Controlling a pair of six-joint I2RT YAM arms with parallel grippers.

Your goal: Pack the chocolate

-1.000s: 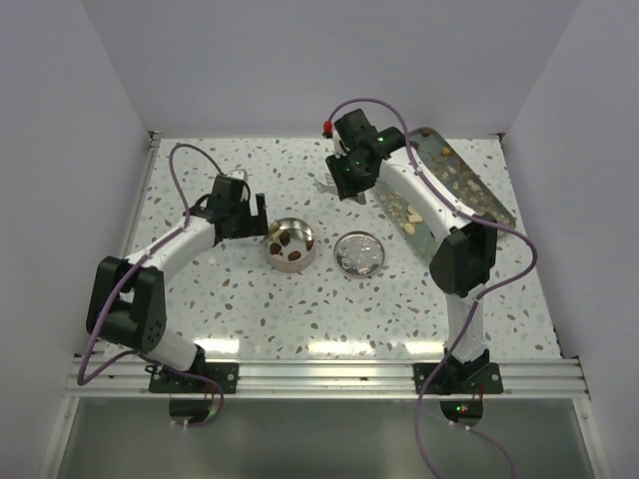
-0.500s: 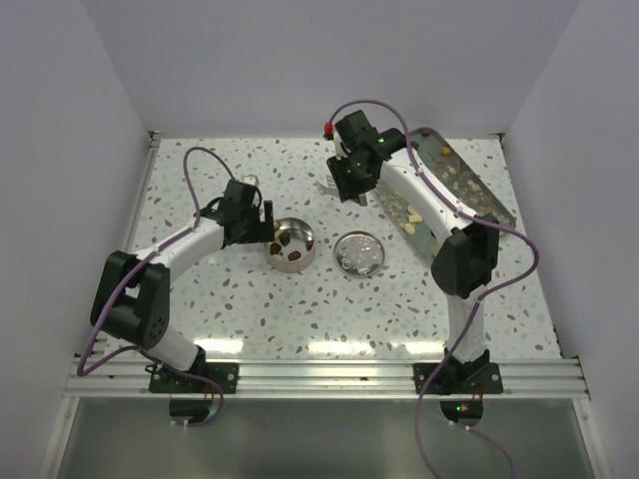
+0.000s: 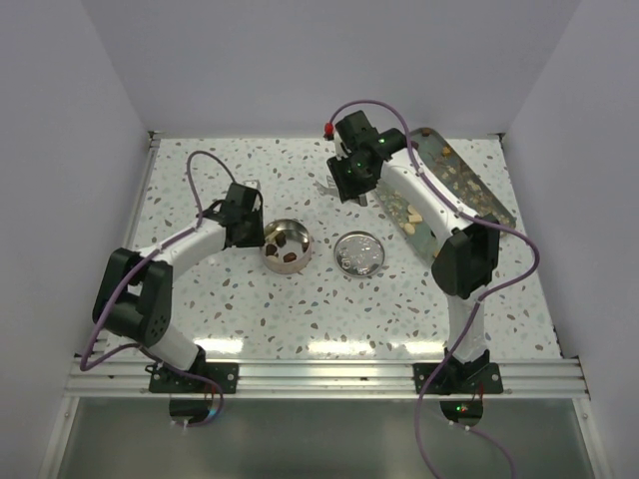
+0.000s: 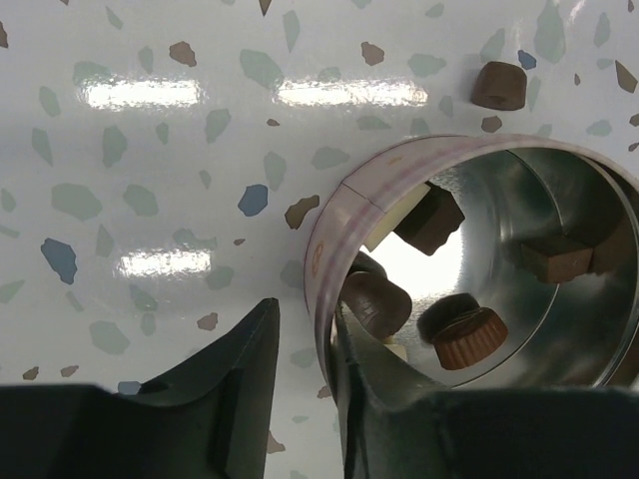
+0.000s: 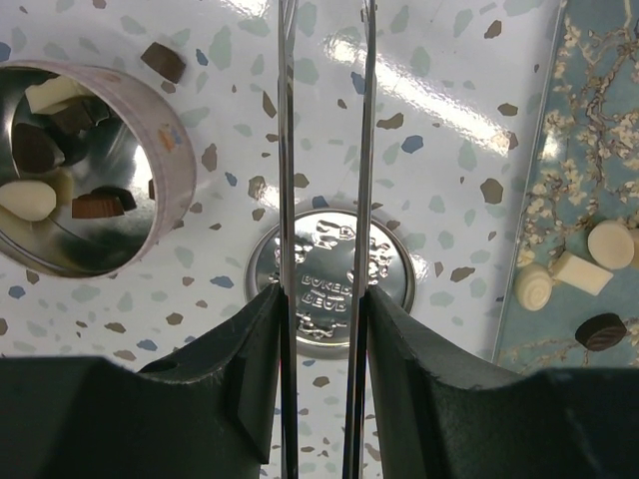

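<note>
Packing partway: some chocolate (image 4: pixel 464 334) in the tin (image 4: pixel 399 165), more on the tray (image 5: pixel 569 150), lid (image 5: pixel 394 269) off.
Left gripper (image 4: pixel 305 389) barely parted at tin wall, hold uncertain; right gripper (image 5: pixel 321 379) clamps slightly open tweezers (image 5: pixel 288 150), tips unseen.

White links and black joints form the left arm (image 3: pixel 188 240) and right arm (image 3: pixel 414 195); a purple cable (image 3: pixel 367 101) trails each. Fingers (image 4: pixel 240 399) of the left gripper (image 4: pixel 305 311) are dark grey.
</note>
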